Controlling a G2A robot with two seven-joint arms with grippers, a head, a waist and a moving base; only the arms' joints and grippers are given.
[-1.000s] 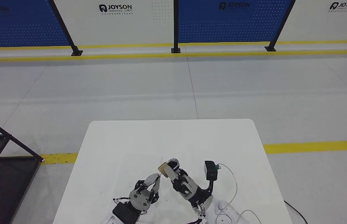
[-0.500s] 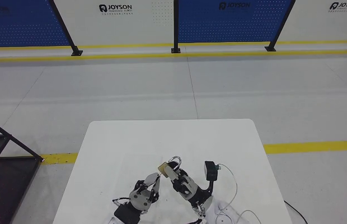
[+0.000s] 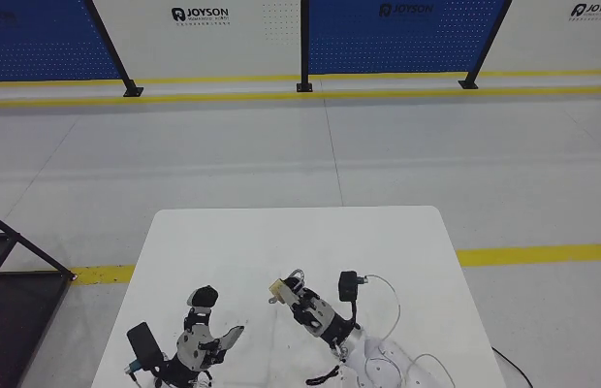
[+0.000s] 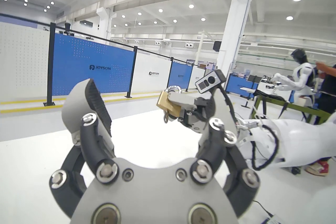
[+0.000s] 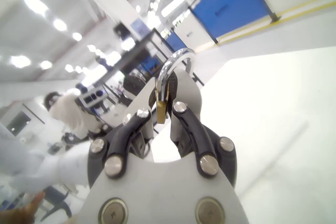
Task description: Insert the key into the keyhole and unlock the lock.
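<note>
Nearest the robot, over the counter's near left part, the left gripper [image 3: 218,315] is held with its grey metal fingers spread wide apart. Ribbed black pads [image 4: 98,104] are seen on their inner faces. Just to its right, the right gripper [image 3: 299,297] is closed on the padlock [image 3: 278,288], which is held up off the counter [image 3: 378,242]. The lock's blocky brass body is clamped between the fingers, and its curved, polished steel shackle [image 5: 178,57] is pointed upward. A small metal part [image 4: 166,118] is seen jutting from the body's lower edge; whether it is the key cannot be told. The counter is smooth, white and round-cornered. Beyond it, a yellow stripe [image 3: 533,255] is painted on the floor. Farther off, a fence [image 3: 407,34] of blue and white perforated panels is set.
</note>
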